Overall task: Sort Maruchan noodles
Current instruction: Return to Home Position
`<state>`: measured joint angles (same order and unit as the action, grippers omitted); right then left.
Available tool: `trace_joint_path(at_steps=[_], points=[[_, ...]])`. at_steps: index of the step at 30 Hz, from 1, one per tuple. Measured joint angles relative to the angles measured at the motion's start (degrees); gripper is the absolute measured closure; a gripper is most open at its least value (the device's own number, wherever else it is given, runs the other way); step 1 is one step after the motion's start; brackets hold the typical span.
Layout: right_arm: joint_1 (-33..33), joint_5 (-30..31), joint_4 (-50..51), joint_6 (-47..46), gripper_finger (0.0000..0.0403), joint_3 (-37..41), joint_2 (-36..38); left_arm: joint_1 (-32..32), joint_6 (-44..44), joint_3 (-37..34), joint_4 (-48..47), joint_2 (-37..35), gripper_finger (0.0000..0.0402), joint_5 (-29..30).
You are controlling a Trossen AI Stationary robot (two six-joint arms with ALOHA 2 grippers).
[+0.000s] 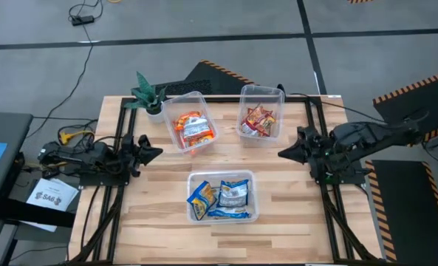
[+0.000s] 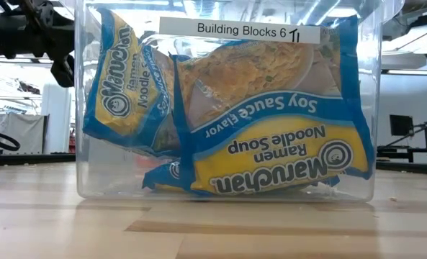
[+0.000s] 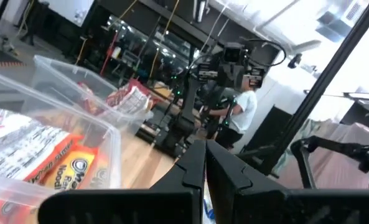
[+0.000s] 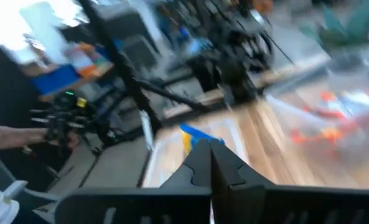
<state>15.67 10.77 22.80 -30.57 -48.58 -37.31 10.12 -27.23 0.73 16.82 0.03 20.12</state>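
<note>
Clear tubs (image 1: 219, 174) w/ colour-sorted pkts (image 1: 233, 193); L end effector (image 1: 156, 153), R end effector (image 1: 281, 154) pressed together

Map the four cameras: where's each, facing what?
High: overhead, straight down on table; left arm and right arm flank it.
Low: table height, close on the near tub of blue packets; an arm top left.
Left wrist: past its shut jaws toward orange packets.
Right wrist: past its shut jaws toward blue packets.
Shared: high and low both see that tub.

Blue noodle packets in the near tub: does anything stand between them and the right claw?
Nothing visible does. Bare table lies between the right gripper and the tub, whose top is open above the blue packets.
</note>
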Motion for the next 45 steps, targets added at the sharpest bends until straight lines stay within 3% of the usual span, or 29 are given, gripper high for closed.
trace_joint_path(at_steps=[9,14,21,27,30,36,45], points=[[-6.18,-9.19,-25.36,12.62,0.0396,23.11,13.30,-0.01,0.00,0.38,-3.80,0.68,0.0401,0.00],[-11.17,-13.69,-26.42,13.23,0.0396,31.65,23.34,-0.01,-0.01,0.42,-10.01,0.70,0.0401,-0.03],[-13.41,-14.04,-26.48,13.08,0.0396,41.04,37.01,-0.01,0.01,0.57,-14.91,1.18,0.0401,-0.51],[-13.56,-13.89,-29.79,12.52,0.0396,45.32,36.45,-0.01,0.03,0.57,-14.91,1.18,0.0401,-0.39],[-13.56,-12.27,-25.44,10.13,0.0387,47.81,36.27,-0.01,0.03,0.57,-14.91,1.18,0.0401,-0.38],[-13.46,-10.71,-23.57,9.45,0.0354,47.58,33.48,-0.01,0.02,0.59,-14.95,0.36,0.0401,-0.44],[-13.47,-10.71,-23.36,9.52,0.0347,47.49,33.27,0.01,0.01,0.62,-15.22,0.07,0.0401,-2.39]])
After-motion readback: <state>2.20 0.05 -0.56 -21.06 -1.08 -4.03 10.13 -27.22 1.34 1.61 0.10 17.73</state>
